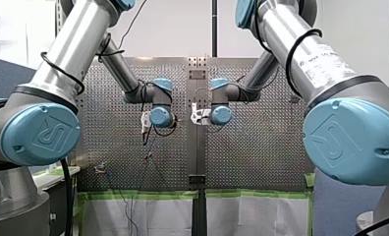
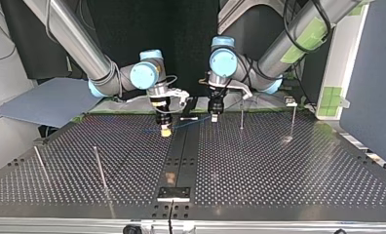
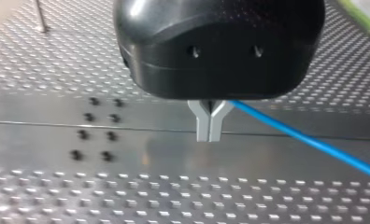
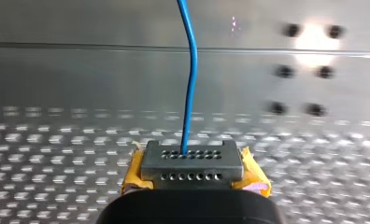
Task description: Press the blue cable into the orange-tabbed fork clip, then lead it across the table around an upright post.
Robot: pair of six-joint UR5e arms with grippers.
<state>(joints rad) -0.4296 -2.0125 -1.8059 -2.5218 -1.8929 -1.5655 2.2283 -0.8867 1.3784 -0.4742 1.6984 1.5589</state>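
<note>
Beside the centre strip [image 3: 141, 140] my left gripper [image 3: 209, 126] is pinched tight on the cable [image 3: 304, 137]; cable runs across the centre strip to my right gripper [image 4: 191, 161], just off its edge, likewise clamped on the cable

Counter: a perforated metal counter [image 2: 288, 165] with a dark, smooth strip [image 2: 181, 151] down its middle.
My right arm: at the view's left; its yellow-padded end effector [image 2: 166, 130] pointed down at the counter just beside the strip.
My left arm: at the view's right; its black end effector [image 2: 214, 116] hung near the far edge.
Cable: a thin blue cable [image 2: 190, 122] ran between the two end effectors, across the strip.
Posts: two thin upright metal posts [image 2: 241, 116] stood at the far right; two more near posts [image 2: 101, 168] stood at the near left.
</note>
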